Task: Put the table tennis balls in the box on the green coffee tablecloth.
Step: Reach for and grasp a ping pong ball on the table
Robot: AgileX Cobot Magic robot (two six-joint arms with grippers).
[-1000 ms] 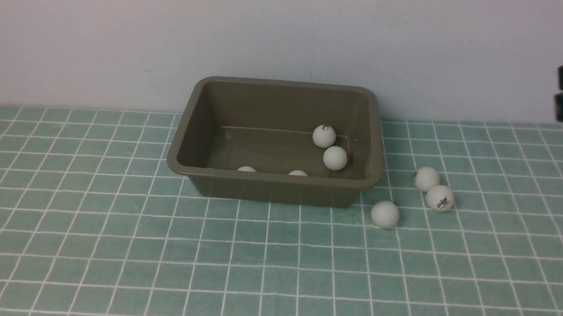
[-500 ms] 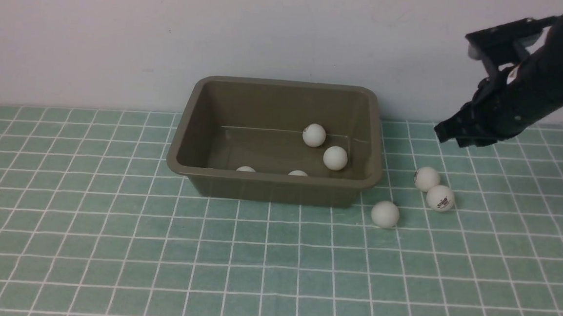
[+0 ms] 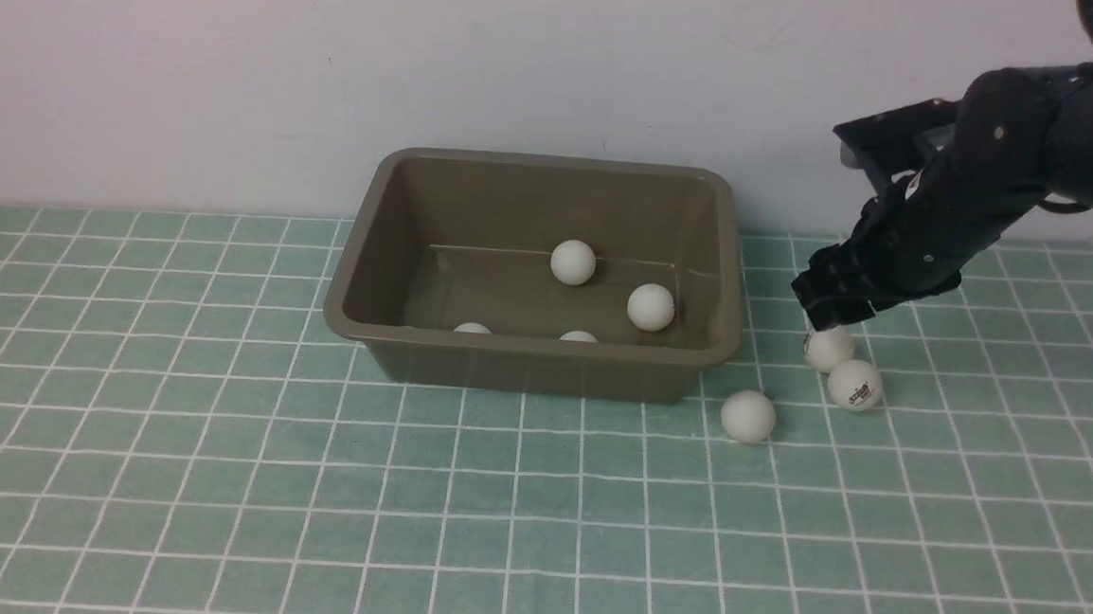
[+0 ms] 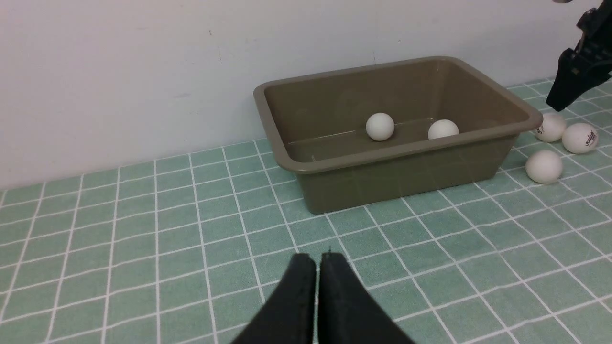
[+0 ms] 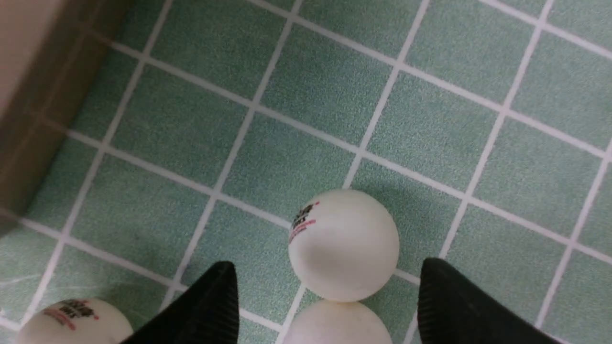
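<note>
Jaws on right gripper (image 5: 327,267): spread wide, pinching nothing. Black fingers (image 5: 210,306) on either side of one white ball (image 5: 344,243) with dark-and-red print, gaps on both sides, no contact. Second ball (image 5: 337,325) touching the first, cut off by picture edge. Third ball (image 5: 71,322), also printed, off toward the box wall (image 5: 28,119). Front view: right gripper tip-down just above the rear ball (image 3: 829,348) of a touching pair, partner ball (image 3: 854,384) with print facing the camera. Lone ball (image 3: 748,415) apart from that pair, near the box's front right corner. All three on the green tablecloth (image 3: 216,439), right of the box (image 3: 524,367). Inside the box: four balls in sight, one (image 3: 573,261) toward the back, one (image 3: 651,306) nearer the right wall, two (image 3: 472,328) (image 3: 579,336) mostly hidden behind the front rim. Box upright on the tablecloth, back rim close to the pale wall (image 3: 238,70). Right arm (image 3: 1021,156) reaching in from the right, elbow high. Jaws on left gripper (image 4: 315,260): pressed together, nothing between them. Left gripper high over bare tablecloth at the near left, well apart from box and balls; in the front view only a dark sliver at the bottom left corner.
</note>
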